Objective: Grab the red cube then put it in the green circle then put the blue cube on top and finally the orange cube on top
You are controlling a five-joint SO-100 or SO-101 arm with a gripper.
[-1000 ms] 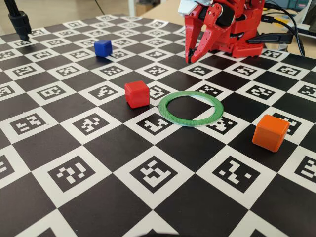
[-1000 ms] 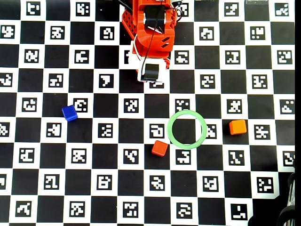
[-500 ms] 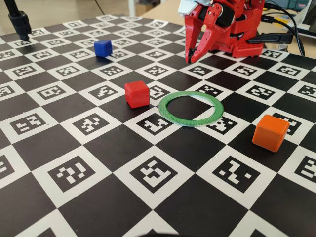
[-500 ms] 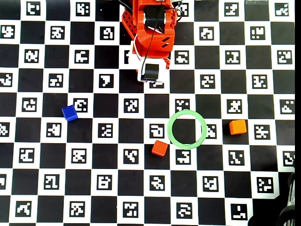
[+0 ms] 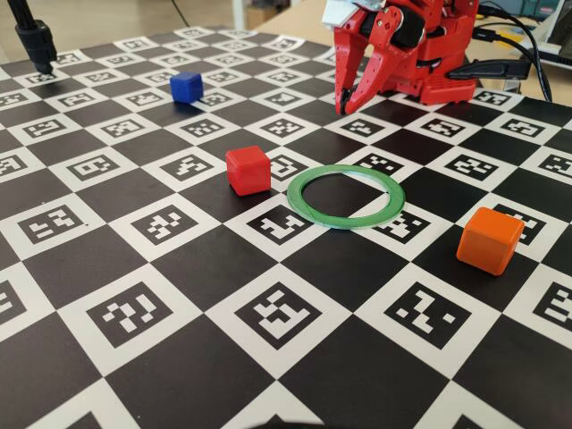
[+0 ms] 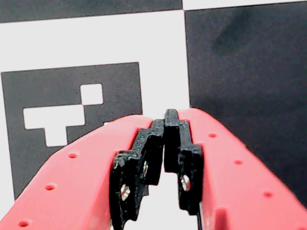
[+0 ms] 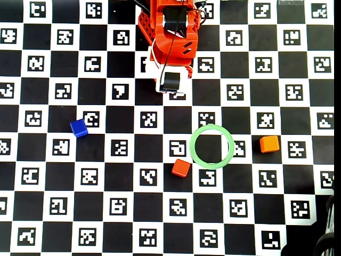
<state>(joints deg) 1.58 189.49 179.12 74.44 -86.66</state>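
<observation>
Red cube: lay centre-left in the fixed view, just beside the green circle, outside it. Gripper: upper frame, fingers pressed together, holding nothing. We judged a closed descent would knock the cube or shift the ring.

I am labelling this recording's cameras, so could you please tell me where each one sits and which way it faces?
Fixed view: low at the board's near edge, facing the arm across the red cube, green circle, orange cube and blue cube; the gripper hangs at the far end.
Wrist view: on the gripper, looking down at the checkered board; jaws shut.
Overhead view: straight down; arm at top.
Fixed and overhead views share all cubes and the ring.
</observation>
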